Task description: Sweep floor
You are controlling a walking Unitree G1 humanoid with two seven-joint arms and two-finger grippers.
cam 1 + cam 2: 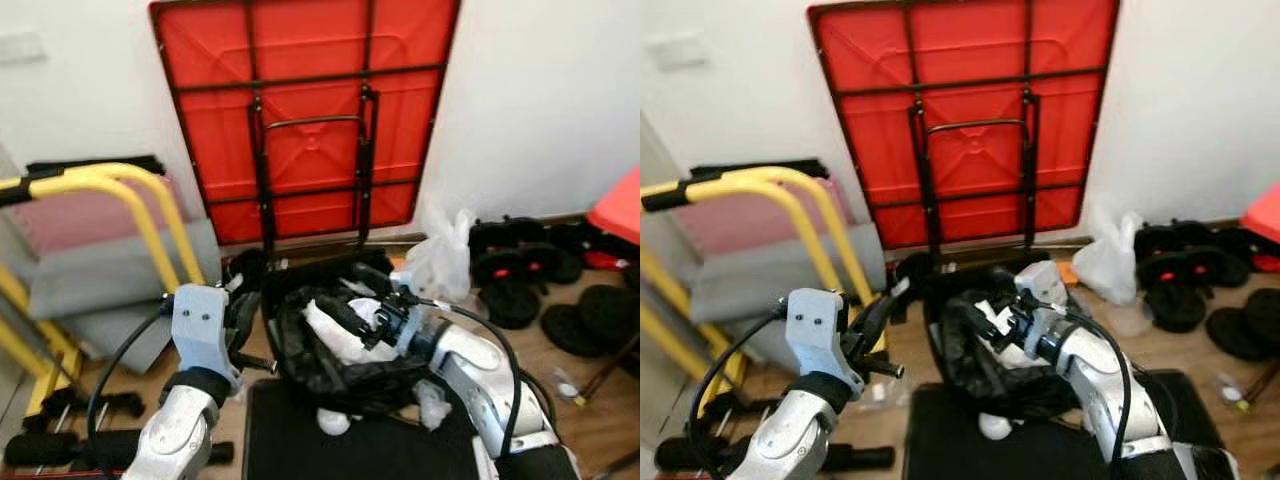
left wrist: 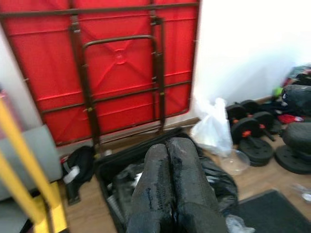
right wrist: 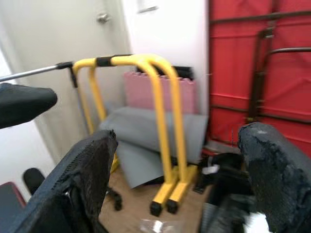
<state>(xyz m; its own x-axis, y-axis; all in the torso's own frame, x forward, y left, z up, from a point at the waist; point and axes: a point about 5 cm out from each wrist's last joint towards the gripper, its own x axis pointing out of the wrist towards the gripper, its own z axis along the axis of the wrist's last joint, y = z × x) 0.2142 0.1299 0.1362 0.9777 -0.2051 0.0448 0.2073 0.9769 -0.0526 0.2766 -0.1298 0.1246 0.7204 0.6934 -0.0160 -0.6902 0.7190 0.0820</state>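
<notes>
Red dominates the back of the scene: a folded table (image 1: 310,110) with a dark metal frame leans upright against the white wall. On the wooden floor (image 1: 590,385) just in front of it stands a black bin lined with a black bag (image 1: 340,340), holding white crumpled rubbish. The right gripper (image 1: 350,300) is raised over the bin's opening, its two black fingers (image 3: 92,170) spread well apart with nothing between them; the right wrist view looks across them toward the yellow bars. The left gripper (image 2: 170,189) hovers at the bin's left side, near its rim, its fingers pressed flat together and gripping nothing. No broom or brush can be made out, so the floor itself is the task's thing: it lies below both grippers, with a dark mat (image 1: 300,440) spread on it directly before the robot, touching the bin's base. A white lump (image 1: 333,421) rests on that mat just under the bin. To the left stand yellow tubular bars (image 1: 130,205) with a grey mat (image 1: 110,275) and a pink mat (image 1: 80,215) behind them. To the right a white plastic bag (image 1: 443,258) sits beside black weight plates (image 1: 520,275).
</notes>
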